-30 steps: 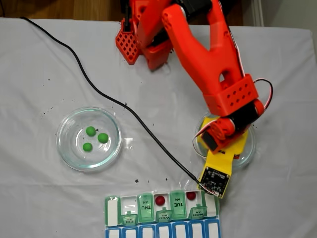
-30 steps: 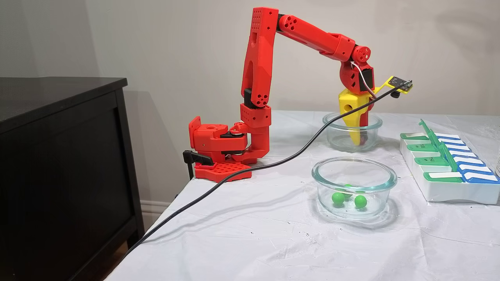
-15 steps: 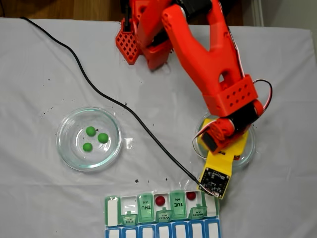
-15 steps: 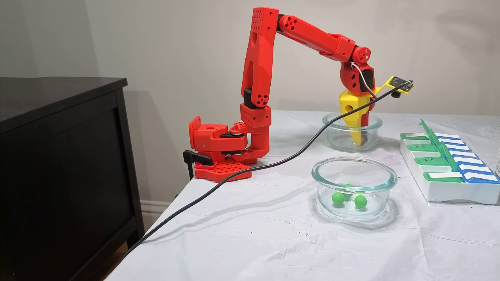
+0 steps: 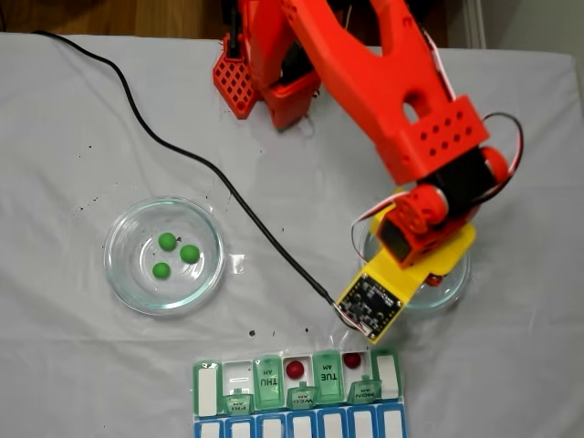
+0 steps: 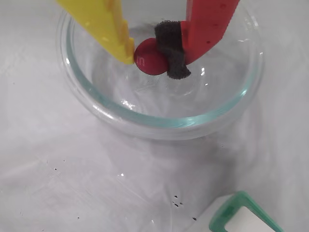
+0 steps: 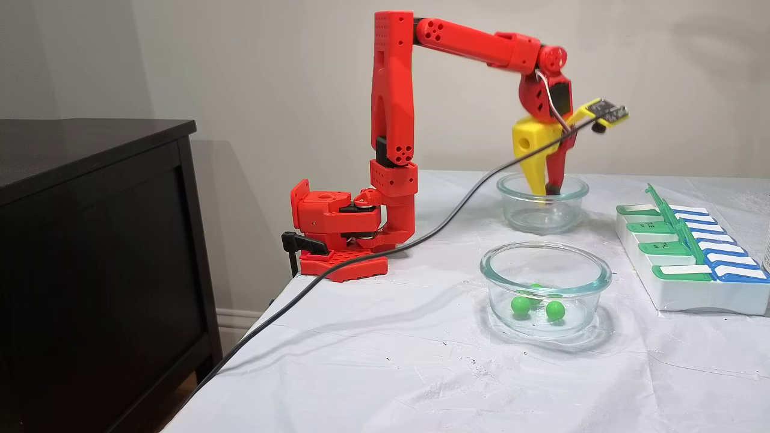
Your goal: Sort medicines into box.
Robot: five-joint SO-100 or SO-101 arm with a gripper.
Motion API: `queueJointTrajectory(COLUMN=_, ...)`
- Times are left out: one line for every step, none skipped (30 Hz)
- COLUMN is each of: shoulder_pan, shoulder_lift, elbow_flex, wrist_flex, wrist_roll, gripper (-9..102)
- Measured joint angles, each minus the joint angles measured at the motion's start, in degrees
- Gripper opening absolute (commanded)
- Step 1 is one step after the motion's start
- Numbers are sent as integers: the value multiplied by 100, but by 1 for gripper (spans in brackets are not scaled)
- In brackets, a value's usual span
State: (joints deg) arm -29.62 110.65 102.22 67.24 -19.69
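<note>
1. Red in two compartments already: two dark red balls (image 5: 294, 368) (image 5: 352, 360) lying in open cells of the weekly pill organizer (image 5: 297, 392), one between the THU and TUE lids, one between TUE and the lid at the right in the top-down fixed view.
2. Third dark red ball (image 6: 150, 56) pinched in the gripper (image 6: 153, 55), yellow finger (image 6: 108, 24) on one side and the black foam pad (image 6: 173, 50) of the red finger on the other; clamped tight on it, by the look of the wrist view.
3. Held above the floor of the far glass dish (image 6: 159, 118), inside its rim; fingertips near rim height in the side fixed view (image 7: 546, 191). Judged as lifting out, not yet carried over.
4. Left to do, as judged: drop this ball in a cell, then fetch three bright green balls (image 5: 174, 254), sitting untouched in the near glass dish (image 7: 544, 288), close together on the bottom.
5. Roughly a third done, with a third piece in hand.
6. Looks of the held ball: small, round, smooth, glossy deep red, with a faint pale mark on its face; too blurred to read.
7. Organizer: flat white tray, translucent green lids partly raised, blue row behind, standing well apart from both dishes on the white cloth (image 7: 391, 361).
</note>
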Motion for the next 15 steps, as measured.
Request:
queueJointTrajectory(shoulder_pan=105, shoulder_lift=62, elbow_flex=-105, wrist_flex=70, wrist_roll=141, gripper=0)
queueJointTrajectory(shoulder_pan=176, shoulder_lift=97, elbow_flex=-185, wrist_flex=123, wrist_roll=220, gripper=0)
queueJointTrajectory(shoulder_pan=316, shoulder_lift=141, elbow_flex=-290, wrist_flex=193, wrist_roll=325, gripper=0)
queueJointTrajectory(shoulder_pan=527, shoulder_lift=185, elbow_flex=-413, wrist_flex=290, wrist_roll=422, gripper=0)
queueJointTrajectory(shoulder_pan=642, shoulder_lift=202, elbow_flex=-475, wrist_flex=343, wrist_roll=457, gripper=0)
queueJointTrajectory(shoulder_pan=923, shoulder_lift=255, elbow_flex=-562, wrist_flex=431, wrist_roll=466, gripper=0)
queueJointTrajectory(shoulder_pan=1090, shoulder_lift=290, elbow_flex=-598, wrist_flex=466, wrist_roll=439, gripper=0)
queueJointTrajectory(shoulder_pan=1266, shoulder_lift=334, elbow_flex=-606, wrist_flex=466, wrist_roll=404, gripper=0)
queueJointTrajectory(shoulder_pan=1512, shoulder_lift=422, elbow_flex=-606, wrist_flex=387, wrist_roll=308, gripper=0)
queueJointTrajectory(shoulder_pan=1644, shoulder_lift=483, elbow_flex=-606, wrist_flex=325, wrist_roll=246, gripper=0)
queueJointTrajectory(shoulder_pan=1846, shoulder_lift=571, elbow_flex=-598, wrist_flex=237, wrist_roll=141, gripper=0)
queueJointTrajectory(shoulder_pan=2048, shoulder_lift=642, elbow_flex=-589, wrist_flex=185, wrist_roll=26, gripper=0)
queueJointTrajectory(shoulder_pan=2206, shoulder_lift=677, elbow_flex=-589, wrist_flex=158, wrist_roll=-44, gripper=0)
queueJointTrajectory(shoulder_pan=2399, shoulder_lift=703, elbow_flex=-589, wrist_flex=132, wrist_roll=-149, gripper=0)
queueJointTrajectory(shoulder_pan=2558, shoulder_lift=703, elbow_flex=-571, wrist_flex=97, wrist_roll=-237, gripper=0)
